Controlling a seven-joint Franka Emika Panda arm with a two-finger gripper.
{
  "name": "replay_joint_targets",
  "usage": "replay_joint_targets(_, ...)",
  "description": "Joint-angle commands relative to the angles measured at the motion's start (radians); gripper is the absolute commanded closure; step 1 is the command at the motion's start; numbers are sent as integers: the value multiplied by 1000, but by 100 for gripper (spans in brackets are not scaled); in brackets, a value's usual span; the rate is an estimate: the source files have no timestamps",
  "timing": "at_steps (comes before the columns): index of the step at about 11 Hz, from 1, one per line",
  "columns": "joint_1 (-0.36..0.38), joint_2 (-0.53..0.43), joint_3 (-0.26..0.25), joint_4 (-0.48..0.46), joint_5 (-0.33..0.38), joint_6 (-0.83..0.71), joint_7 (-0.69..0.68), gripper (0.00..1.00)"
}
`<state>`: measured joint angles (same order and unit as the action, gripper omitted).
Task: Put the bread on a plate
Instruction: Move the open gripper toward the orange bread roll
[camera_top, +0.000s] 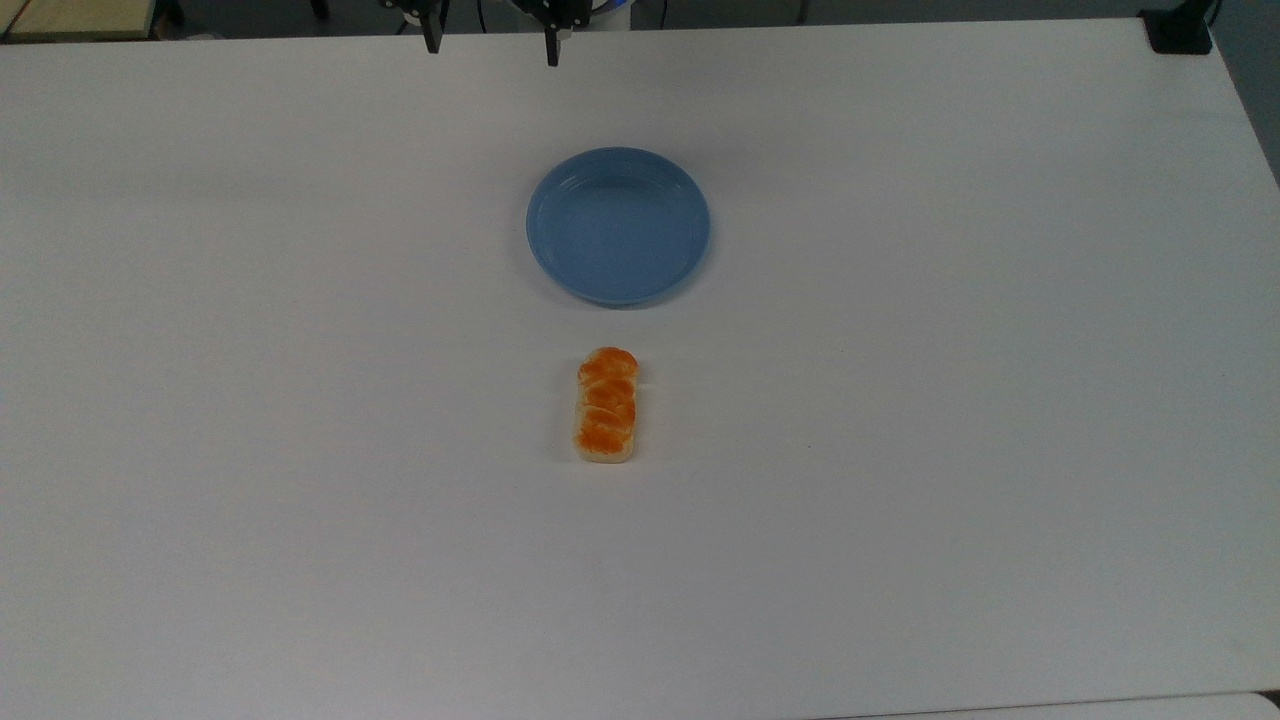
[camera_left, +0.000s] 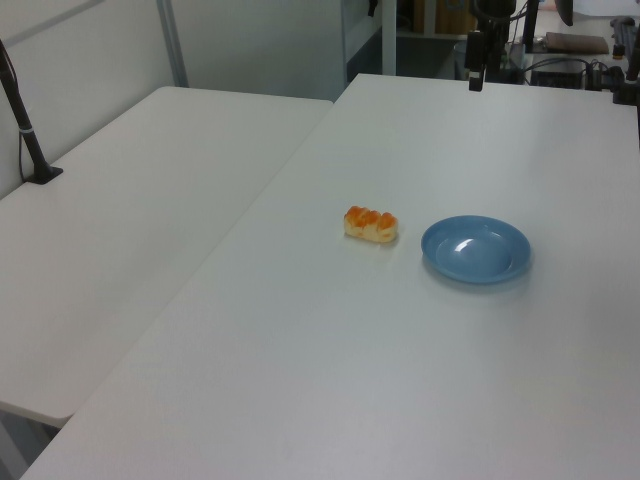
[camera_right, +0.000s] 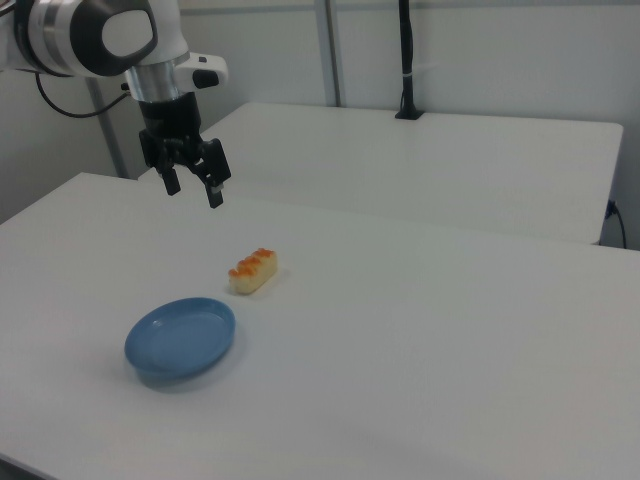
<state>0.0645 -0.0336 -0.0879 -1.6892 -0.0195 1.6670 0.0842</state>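
The bread (camera_top: 606, 405), a small loaf with an orange-brown top, lies flat on the white table (camera_top: 950, 400), just below the plate in the top view. The blue plate (camera_top: 618, 225) sits empty near the table's middle. My gripper (camera_top: 491, 52) hangs open at the top view's upper edge, above the table's far side and well clear of both. In the right view the gripper (camera_right: 192, 193) hovers high behind the bread (camera_right: 253, 271) and plate (camera_right: 181, 337), with nothing between its spread fingers. The left view shows the bread (camera_left: 371, 224) just left of the plate (camera_left: 475, 249).
A black clamp (camera_top: 1180, 30) sits on the table's corner at the top view's upper right. A second white table (camera_left: 120, 200) adjoins on the left view's left, with a black post (camera_left: 25, 130) on it. Wide bare tabletop surrounds bread and plate.
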Motion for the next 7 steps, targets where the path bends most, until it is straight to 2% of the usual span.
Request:
replay_joint_targets(1,5,6,-1,-18,3,52,-24,0)
replay_joint_targets(3,9,33,2,-17,13,97,-21,0)
replay_joint_targets(4,11,78,5,6,35,129,-14,0)
replay_joint_targets(7,40,182,17,31,38,230,-9,0)
